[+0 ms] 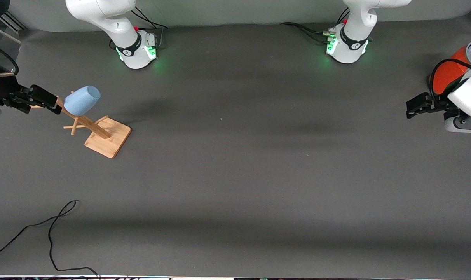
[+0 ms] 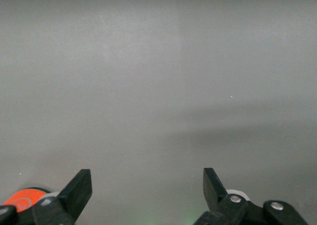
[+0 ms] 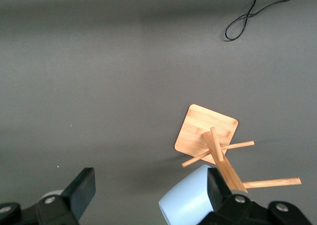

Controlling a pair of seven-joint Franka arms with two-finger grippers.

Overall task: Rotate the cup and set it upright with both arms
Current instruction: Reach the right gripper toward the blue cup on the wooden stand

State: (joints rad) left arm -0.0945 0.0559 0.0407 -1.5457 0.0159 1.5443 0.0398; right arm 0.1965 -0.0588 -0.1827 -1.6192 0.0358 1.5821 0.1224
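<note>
Grey table, cup hung on wooden rack, right end effector spread well above it, left end effector spread, well apart.

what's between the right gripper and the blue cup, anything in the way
Nothing visible blocks it. The light blue cup hangs upturned on a peg of the wooden cup rack, and the open right gripper hovers well above it. Only the rack's post and pegs sit close by, under the cup. The open left gripper waits far from the cup.
</note>
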